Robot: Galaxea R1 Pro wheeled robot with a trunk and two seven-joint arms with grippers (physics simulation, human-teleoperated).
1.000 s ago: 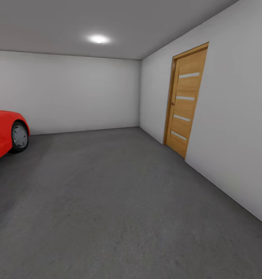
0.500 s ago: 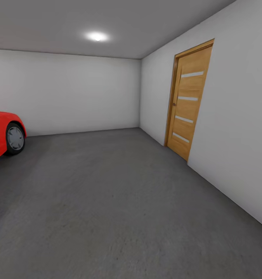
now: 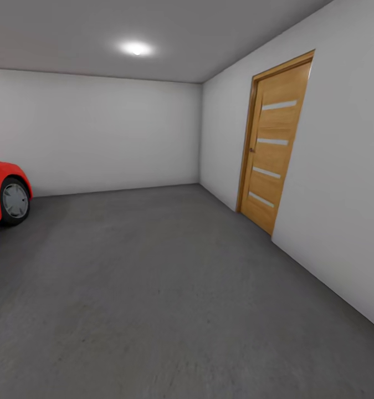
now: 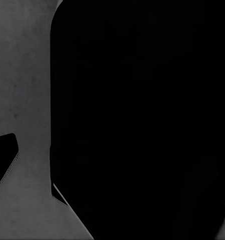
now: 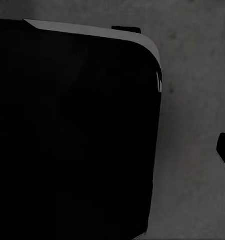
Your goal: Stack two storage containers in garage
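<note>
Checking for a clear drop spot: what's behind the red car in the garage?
Behind the red car stands the plain white back wall, meeting the grey concrete floor. Only the car's front end and one wheel show, so whatever its body covers cannot be seen.

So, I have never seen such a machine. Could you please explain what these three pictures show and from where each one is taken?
It is a wheeled robot with two arms, rendered in a simulator. The large picture comes from its head camera: a garage with a grey concrete floor, a red car at the left, and a wooden door in the right wall. The two dark pictures come from cameras near each arm's tool; a large black shape blocks both, with grey concrete beside it. What is held cannot be told.
</note>
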